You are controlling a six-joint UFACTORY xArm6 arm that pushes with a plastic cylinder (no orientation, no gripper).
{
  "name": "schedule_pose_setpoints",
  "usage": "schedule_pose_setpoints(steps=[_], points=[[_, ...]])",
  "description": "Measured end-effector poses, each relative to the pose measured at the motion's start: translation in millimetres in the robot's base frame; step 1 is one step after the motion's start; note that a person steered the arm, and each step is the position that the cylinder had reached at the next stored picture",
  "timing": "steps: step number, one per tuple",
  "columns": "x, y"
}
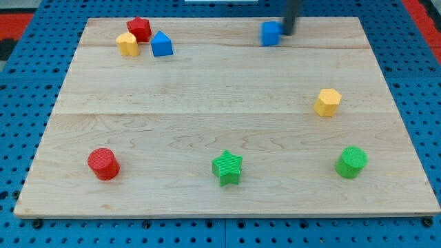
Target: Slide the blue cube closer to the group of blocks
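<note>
Green star (227, 167) nearest; blue cube (271, 33) squarish, no long axis, touching my tip (286, 33); no jaws.

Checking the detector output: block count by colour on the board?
Red: 2, red block and red cylinder
Yellow: 2, yellow block and yellow hexagon
Blue: 2, blue cube and blue block
Green: 2, green star and green cylinder
Total: 8
My tip is at the blue cube's right side.

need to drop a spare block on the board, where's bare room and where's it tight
Bare: the wide middle, between the blue cube above and the green star below. Crowded: top left, where red block, yellow block and blue block cluster.
</note>
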State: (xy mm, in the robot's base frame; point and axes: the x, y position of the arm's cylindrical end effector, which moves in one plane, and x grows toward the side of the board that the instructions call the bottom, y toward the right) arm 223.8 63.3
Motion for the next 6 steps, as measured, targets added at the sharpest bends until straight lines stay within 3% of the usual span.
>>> schedule_pose_setpoints(steps=[1, 3, 4, 6], points=[[-7.4, -130.1], [23.1, -20.3], [28.0, -94.1], [17.4, -142.6]])
